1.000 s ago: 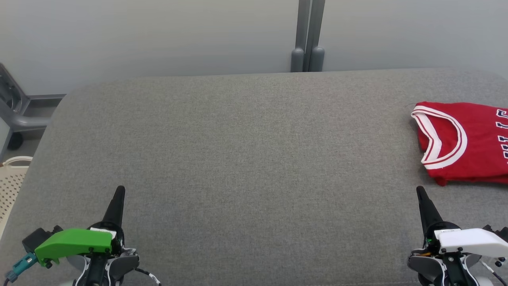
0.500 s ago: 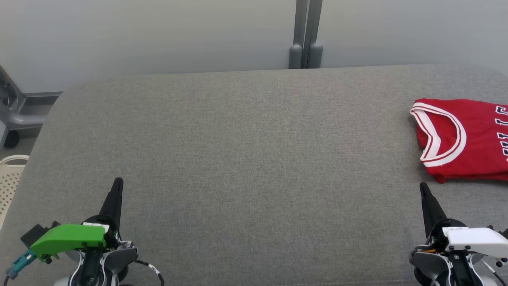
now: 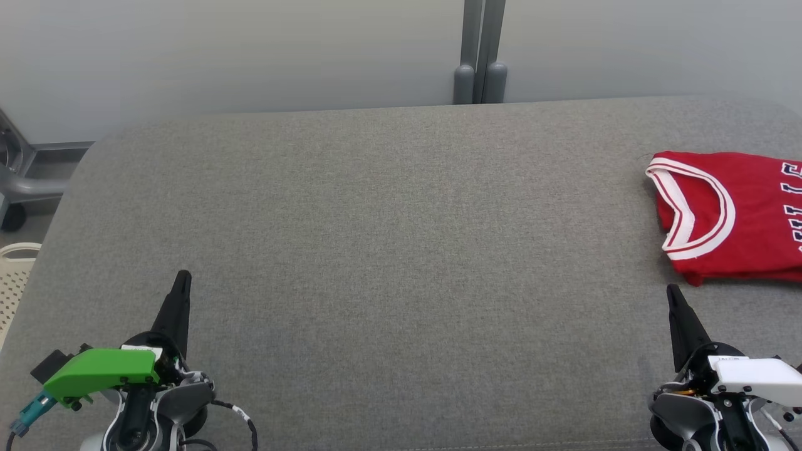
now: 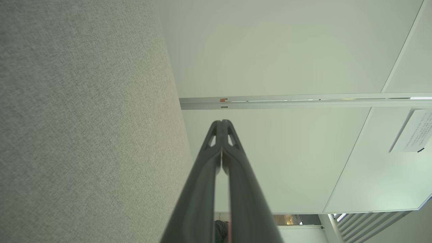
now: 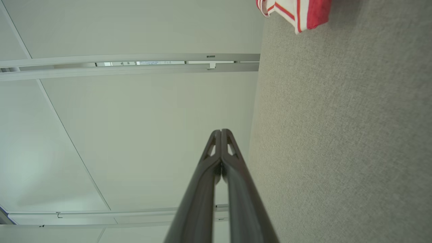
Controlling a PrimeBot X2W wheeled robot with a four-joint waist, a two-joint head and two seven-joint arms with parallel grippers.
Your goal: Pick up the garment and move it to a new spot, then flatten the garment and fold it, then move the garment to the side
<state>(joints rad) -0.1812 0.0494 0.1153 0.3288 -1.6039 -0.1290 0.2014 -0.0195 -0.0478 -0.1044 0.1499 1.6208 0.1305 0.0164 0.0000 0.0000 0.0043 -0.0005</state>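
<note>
Red jersey (image 3: 733, 219) lying flat, apparently folded, at the right edge of the counter (image 3: 401, 250). Left claw (image 3: 182, 279) and right claw (image 3: 672, 292) sit near the front corners, each pressed together and empty. The final step (setting it aside) looks done; any further handling would call for the right claw to spread and reach forward.
</note>
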